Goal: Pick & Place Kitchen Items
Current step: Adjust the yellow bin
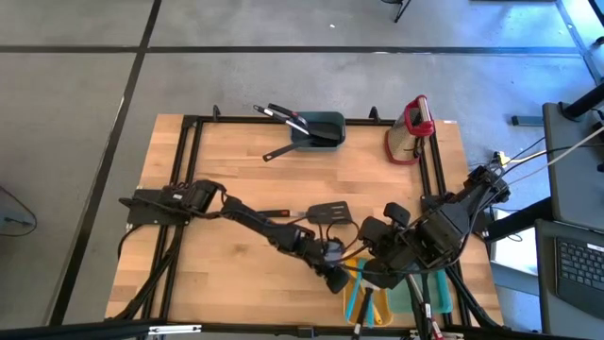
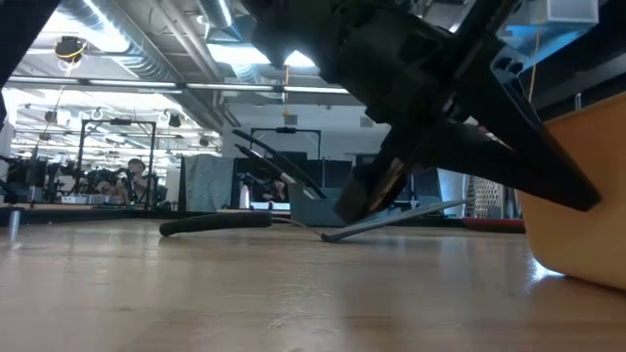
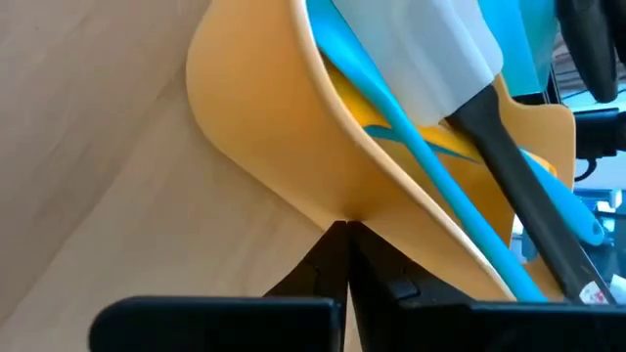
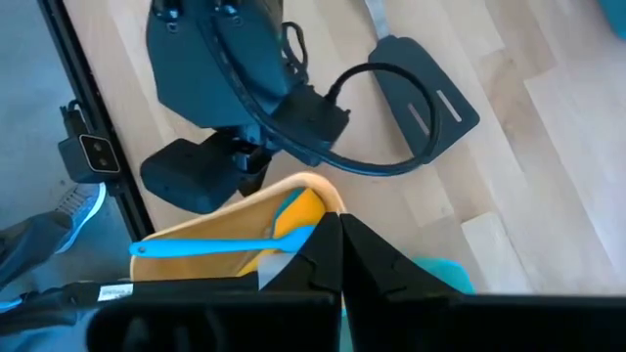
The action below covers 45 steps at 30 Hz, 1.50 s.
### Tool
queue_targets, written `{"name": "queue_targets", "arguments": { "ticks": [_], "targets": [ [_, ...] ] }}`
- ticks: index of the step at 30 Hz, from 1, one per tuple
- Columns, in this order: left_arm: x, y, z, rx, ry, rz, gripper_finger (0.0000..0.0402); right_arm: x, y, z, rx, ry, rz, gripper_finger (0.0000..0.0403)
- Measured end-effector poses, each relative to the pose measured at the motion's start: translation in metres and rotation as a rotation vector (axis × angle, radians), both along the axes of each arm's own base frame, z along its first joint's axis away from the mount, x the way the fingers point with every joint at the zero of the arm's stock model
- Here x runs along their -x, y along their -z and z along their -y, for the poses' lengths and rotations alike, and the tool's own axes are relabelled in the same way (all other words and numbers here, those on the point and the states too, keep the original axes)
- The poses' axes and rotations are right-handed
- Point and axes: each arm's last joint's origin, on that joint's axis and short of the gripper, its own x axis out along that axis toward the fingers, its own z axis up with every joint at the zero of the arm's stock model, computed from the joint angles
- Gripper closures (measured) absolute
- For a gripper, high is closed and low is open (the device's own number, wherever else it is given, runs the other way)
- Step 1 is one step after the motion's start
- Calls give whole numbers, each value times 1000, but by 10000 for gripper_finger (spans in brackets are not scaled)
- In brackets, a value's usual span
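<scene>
Left gripper point(image 3: 344, 256) clenched, nothing held, tips set against outer wall of yellow bin point(image 3: 264, 147). Right gripper point(image 4: 339, 249) clenched empty, positioned just above same bin. Teal spatulas point(image 3: 430, 166) and white spatula point(image 3: 421, 44) seen inside bin; black turner point(image 1: 330, 211) laid on table point(image 1: 226, 274) nearby.

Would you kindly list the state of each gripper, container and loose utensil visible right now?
left gripper: shut, at the yellow container's rim.
right gripper: shut, above the yellow container.
yellow container: holds blue spatulas.
dark bin: holds utensils, handles sticking out.
black turner: lying flat on the table.
</scene>
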Motion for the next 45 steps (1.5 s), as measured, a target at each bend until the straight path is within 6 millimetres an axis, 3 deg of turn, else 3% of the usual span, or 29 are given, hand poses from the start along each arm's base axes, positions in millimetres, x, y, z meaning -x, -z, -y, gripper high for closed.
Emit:
{"name": "queue_targets", "arguments": {
  "ticks": [6,24,31,35,45],
  "targets": [
    [-1,0,-2,-6,0,1,399,1,-1,1,-3,0,4,403],
    [10,-4,18,-42,-128,-22,400,1,-1,1,-5,4,4,403],
    [28,-28,7,-186,-210,-118,400,5,-3,-2,-14,12,13,403],
    [35,-58,7,-232,-139,-50,399,9,-4,-6,-37,29,17,403],
    [61,-102,-3,-353,-101,-58,400,35,-4,-33,-183,154,-8,403]
  ]
}}
